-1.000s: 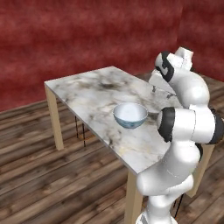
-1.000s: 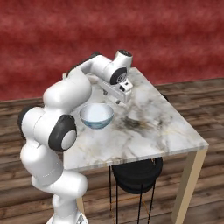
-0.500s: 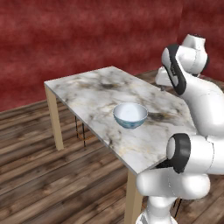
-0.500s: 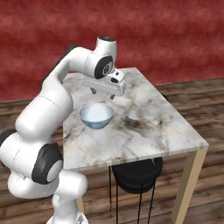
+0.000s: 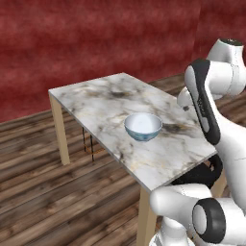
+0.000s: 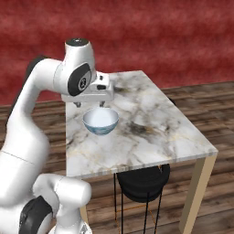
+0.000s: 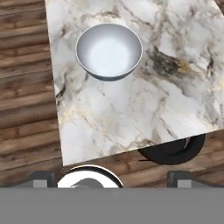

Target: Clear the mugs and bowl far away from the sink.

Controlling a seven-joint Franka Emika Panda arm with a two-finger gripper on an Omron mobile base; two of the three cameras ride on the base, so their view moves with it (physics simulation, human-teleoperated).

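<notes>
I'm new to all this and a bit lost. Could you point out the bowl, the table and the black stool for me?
bowl (image 6: 101,119): right base view, white inside.
table (image 6: 160,128): right base view, bare marble top.
black stool (image 6: 144,180): right base view, seat edge under the table.

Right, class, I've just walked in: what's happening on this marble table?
A white robot arm holds its gripper open above the marble table, holding nothing. The bowl sits alone and upright on the tabletop, just below and in front of the gripper. A dark stool stands under the table.
</notes>
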